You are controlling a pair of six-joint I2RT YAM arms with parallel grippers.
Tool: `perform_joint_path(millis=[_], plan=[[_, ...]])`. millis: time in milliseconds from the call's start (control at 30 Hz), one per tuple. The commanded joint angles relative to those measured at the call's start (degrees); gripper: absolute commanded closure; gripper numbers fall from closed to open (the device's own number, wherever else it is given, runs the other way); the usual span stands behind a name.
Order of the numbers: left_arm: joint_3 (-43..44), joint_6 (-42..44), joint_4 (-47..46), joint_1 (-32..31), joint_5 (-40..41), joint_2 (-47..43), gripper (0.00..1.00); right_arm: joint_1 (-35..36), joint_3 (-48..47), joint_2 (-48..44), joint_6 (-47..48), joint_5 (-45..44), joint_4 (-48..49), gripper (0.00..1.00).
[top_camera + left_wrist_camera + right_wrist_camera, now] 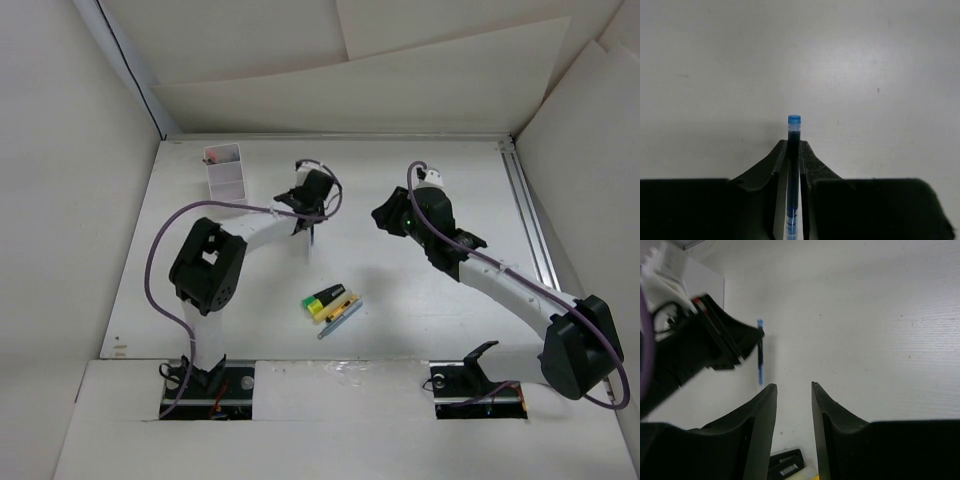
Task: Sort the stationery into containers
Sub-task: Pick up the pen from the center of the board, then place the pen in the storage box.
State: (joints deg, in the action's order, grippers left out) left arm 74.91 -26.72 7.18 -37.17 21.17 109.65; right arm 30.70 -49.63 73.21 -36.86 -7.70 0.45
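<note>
**Left gripper (794,152) clamps blue pen (794,131)**

Top view: the pen hangs from the left gripper over the table (420,310), right of the white box (226,172). Yellow-green markers (328,299) lie near the front.
Left wrist: the jaws pinch the pen's barrel.
Right wrist: the right gripper (792,390) stands parted, holding nothing.

My left hand (794,146) is matt black, and the pen (794,124) in it is dark blue with a brighter blue tip. My right hand (793,387) is black too. The worktop (790,50) is plain white, faintly speckled. The highlighter (328,297) is yellow-green and black; the box (230,185) is milky white.
</note>
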Motion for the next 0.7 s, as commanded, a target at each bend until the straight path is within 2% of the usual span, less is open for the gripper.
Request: perform_joint_path(millis=[0,100,233,333,467,667], plan=[[7.85,-3.68,-2.6,7.25,-1.98,-5.32,1.0,-0.46,0.23,-0.96,0.65,1.11,2.72,0.6],[13.04,-7.29,-5.16,14.54,-10.87,-4.19,1.0,-0.46,0.23,-0.96,0.65,1.11,3.24,0.6],[21.82,-8.7,-2.8,22.29,-13.35,-0.94,1.0,-0.46,0.76,-1.49,1.17,1.11,3.24,0.6],[27.1,-6.77,-2.17,25.82,-7.47,-0.31,1.0,-0.46,0.76,-1.49,1.18,1.64,3.24,0.6],[29.23,-4.32,-4.36,31.27,-1.84,-0.31,1.0,-0.46,0.76,-0.35,1.7,2.78,3.77,0.62],[28.01,2.28,-13.41,31.81,7.74,0.92,1.0,-0.46,0.76,0.18,2.23,3.84,4.83,0.62]])
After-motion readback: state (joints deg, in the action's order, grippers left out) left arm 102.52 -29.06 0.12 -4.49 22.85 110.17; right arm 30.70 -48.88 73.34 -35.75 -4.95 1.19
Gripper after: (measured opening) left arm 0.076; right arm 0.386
